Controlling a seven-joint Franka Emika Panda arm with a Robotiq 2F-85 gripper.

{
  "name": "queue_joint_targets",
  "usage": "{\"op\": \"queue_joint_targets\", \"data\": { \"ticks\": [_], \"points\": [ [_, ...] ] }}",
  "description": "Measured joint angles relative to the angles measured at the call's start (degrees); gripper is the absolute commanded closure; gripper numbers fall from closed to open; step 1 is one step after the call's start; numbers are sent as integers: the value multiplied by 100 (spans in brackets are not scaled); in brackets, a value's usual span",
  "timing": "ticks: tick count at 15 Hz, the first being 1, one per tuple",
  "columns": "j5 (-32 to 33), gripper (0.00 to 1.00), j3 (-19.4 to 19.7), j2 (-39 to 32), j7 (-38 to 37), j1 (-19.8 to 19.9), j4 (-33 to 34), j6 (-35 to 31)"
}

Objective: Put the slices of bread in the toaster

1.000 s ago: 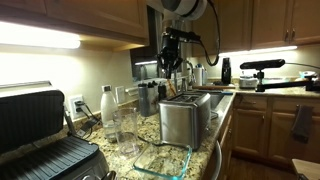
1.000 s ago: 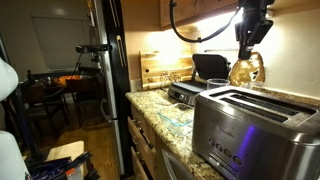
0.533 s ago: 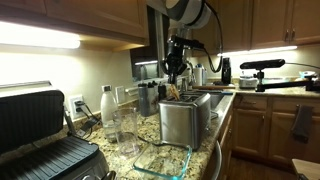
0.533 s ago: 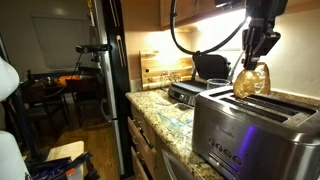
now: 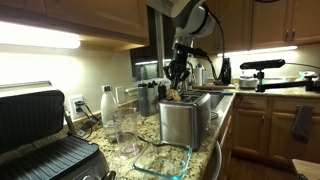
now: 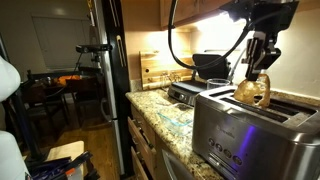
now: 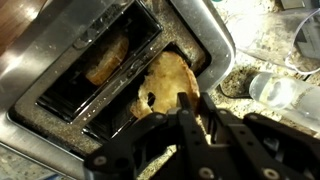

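Insertion step, by the look of it. Got the gripper [image 6: 258, 68] clamped on a slice of bread [image 6: 252, 92] by its top edge, right over the toaster [image 6: 240, 130]. In the wrist view, bottom of that slice down at the mouth of the nearer slot [image 7: 112, 118], probably partly inside, hard to say how deep. Looks a touch skewed against the line of the opening, though not by much. Can also see the other slice [image 7: 105, 65] already sunk in the neighbouring slot, so well past the halfway mark, judging from these views. Next move, best guess: open up now, let the slice drop into the slot, then lift straight out. Worth watching for a corner snagging on the metal edge, or the fingers [image 7: 188, 120] knocking the toaster top before release. No need for force here, just a straight drop.
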State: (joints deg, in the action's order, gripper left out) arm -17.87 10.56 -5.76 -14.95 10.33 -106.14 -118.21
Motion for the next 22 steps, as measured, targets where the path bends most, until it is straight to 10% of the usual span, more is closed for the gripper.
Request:
{"op": "queue_joint_targets", "data": {
  "ticks": [1,11,12,15,22],
  "points": [
    [-54,60,4,13,0,17,-48,-42],
    [-122,3,-4,242,158,15,-345,-120],
    [-107,20,-45,295,269,5,-369,-101],
    [-48,3,-149,499,420,-70,-506,-48],
    [-39,3,-159,558,494,-74,-580,-47]
  ]
}}
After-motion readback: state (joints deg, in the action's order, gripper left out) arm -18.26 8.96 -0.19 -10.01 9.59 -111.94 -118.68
